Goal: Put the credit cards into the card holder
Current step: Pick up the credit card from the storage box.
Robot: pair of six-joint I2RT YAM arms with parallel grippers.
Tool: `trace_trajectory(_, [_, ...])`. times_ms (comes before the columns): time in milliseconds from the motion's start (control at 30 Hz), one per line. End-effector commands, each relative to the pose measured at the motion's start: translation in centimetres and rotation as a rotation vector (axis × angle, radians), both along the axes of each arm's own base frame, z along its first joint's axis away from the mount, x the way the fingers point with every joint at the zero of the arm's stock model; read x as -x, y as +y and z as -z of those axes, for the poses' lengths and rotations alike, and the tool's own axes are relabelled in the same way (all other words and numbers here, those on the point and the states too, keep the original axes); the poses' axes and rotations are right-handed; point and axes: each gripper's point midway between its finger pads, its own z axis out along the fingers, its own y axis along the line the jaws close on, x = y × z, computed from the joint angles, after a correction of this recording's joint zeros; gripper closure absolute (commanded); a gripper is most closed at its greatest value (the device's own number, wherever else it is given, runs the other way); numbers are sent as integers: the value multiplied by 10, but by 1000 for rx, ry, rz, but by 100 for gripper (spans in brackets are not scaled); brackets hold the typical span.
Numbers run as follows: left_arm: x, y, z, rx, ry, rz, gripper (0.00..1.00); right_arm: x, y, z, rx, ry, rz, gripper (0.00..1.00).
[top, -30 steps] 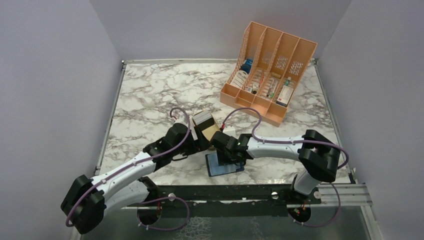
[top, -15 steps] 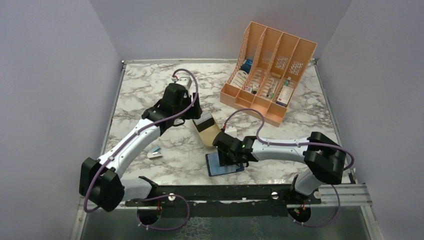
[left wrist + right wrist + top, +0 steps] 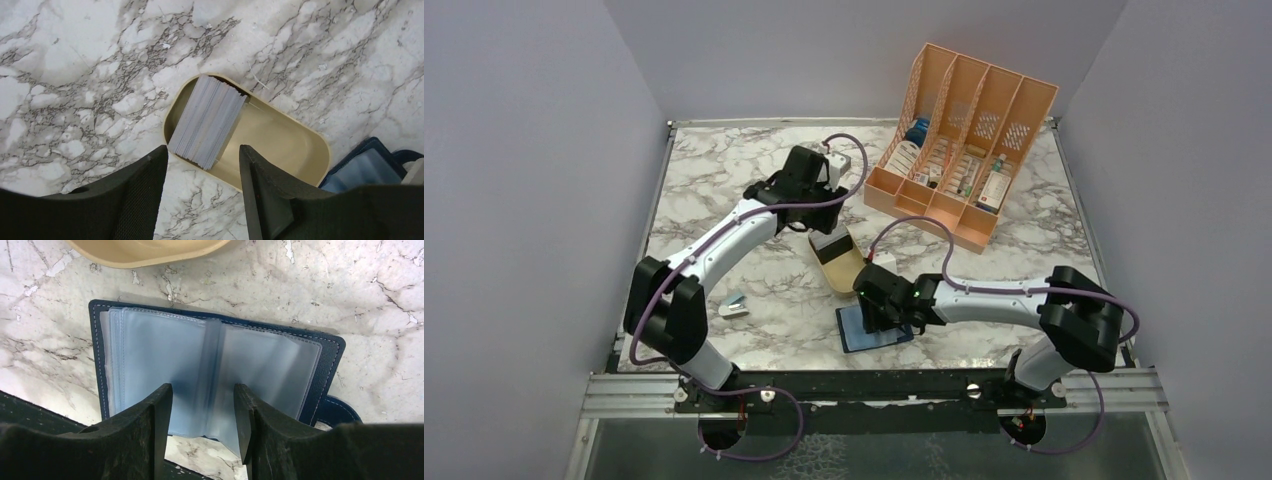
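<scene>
1. The table [image 3: 724,190] shows bare marble left of and behind the tin. Walls close in on three sides, so we judge the freest room for swinging is on the tin's left.
2. The rack [image 3: 964,150] stands well behind and to the right of the tin, which limits room on that side.
3. The left gripper [image 3: 202,155] hangs over the tin, fingers apart and empty. The right gripper [image 3: 202,390] is just in front of the tin, also spread and holding nothing, with its fingers straddling the holder's spine.
4. The tin [image 3: 285,145] lies lidless, its near end close beside the holder.
5. The holder [image 3: 150,355] lies open in front of the tin. Its clear sleeves look empty.
6. The cards [image 3: 207,122] sit as one tilted stack at the tin's far end, against its wall.
7. We judge the step in hand to be the first pick. The next move calls for lowering the left fingers and pinching one thin card. The tin's wall crowds the stack, so the tin's open middle gives the easier entry.
</scene>
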Motion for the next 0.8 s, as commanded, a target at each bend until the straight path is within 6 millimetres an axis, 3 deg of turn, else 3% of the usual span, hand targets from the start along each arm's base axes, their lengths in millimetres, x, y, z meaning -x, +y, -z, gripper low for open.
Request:
trace_trajectory(0, [8,-16,14,-80,2,188,43,-1,4,-10,-56,-36,-31,51])
trace_trajectory(167, [10,-32,35,-92,35,236,43,1,2,-6,-55,-34,-42,51])
trace_trajectory(500, [-6,-13,60,-274,-18,178,43,0,0,-15,-62,-58,-56,51])
trace_trajectory(767, [0,-14,74,-319,-25,214,40,0,-1,-15,-48,-57,-60,51])
